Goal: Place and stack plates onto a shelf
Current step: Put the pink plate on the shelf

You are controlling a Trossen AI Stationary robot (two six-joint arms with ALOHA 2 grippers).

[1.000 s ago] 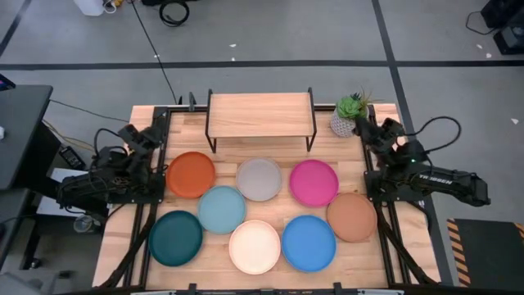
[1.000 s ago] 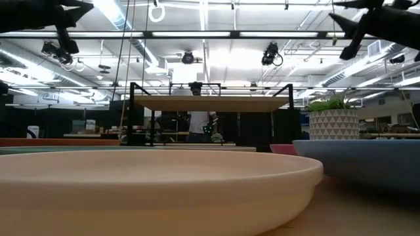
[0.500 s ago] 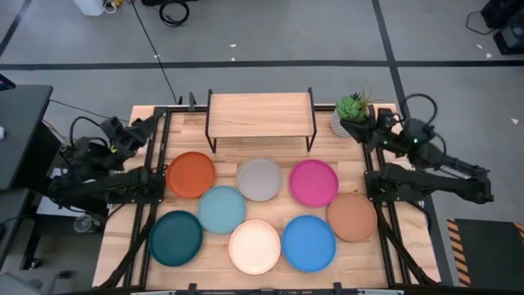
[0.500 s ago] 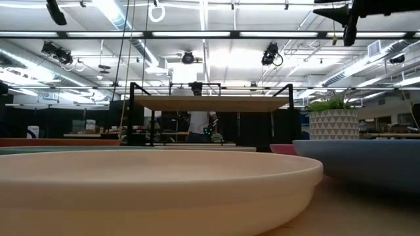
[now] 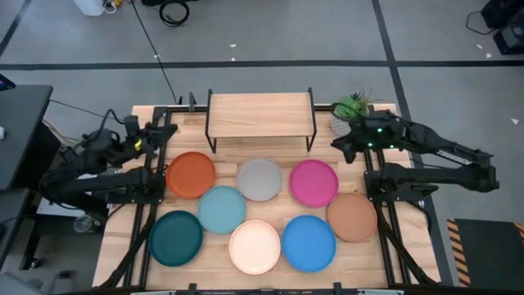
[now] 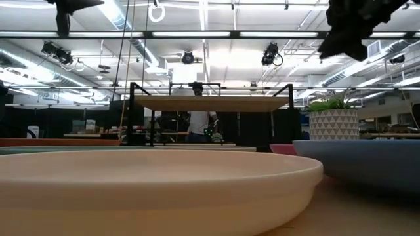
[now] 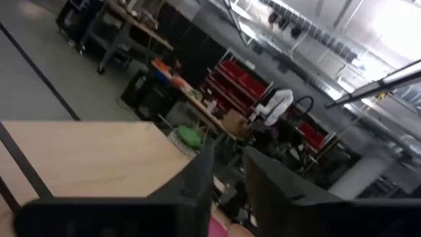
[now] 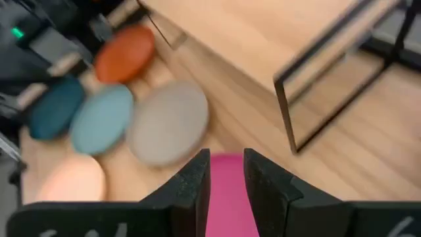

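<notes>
Eight round flat plates lie on the big slatted wooden table point(image 5: 188, 270), none on top of another, so each one can be picked up alone. In the back row are the orange plate point(image 5: 191, 174), the grey plate point(image 5: 259, 179) and the magenta plate point(image 5: 313, 182). Nearer the front are the light blue plate point(image 5: 221, 209), the dark teal plate point(image 5: 175, 238), the cream plate point(image 5: 255, 246), the bright blue plate point(image 5: 309, 242) and the tan-brown plate point(image 5: 352, 216).

The small shelf with a light wooden top and thin black legs point(image 5: 260, 114) stands at the back of the table, behind the plates. Nothing is on it yet, so the job looks like it is just starting.

The right gripper point(image 5: 342, 146) hangs in the air just beside the magenta plate, near a small green plant in a white pot point(image 5: 347, 113). Its fingers point(image 8: 197, 184) have only a narrow gap and hold nothing. It looks down at the magenta plate, so I think it wants that one first.

The left gripper point(image 5: 164, 131) is up in the air behind the orange plate, near the left end of the shelf. Its fingers point(image 7: 197, 178) are close together too and hold nothing.
</notes>
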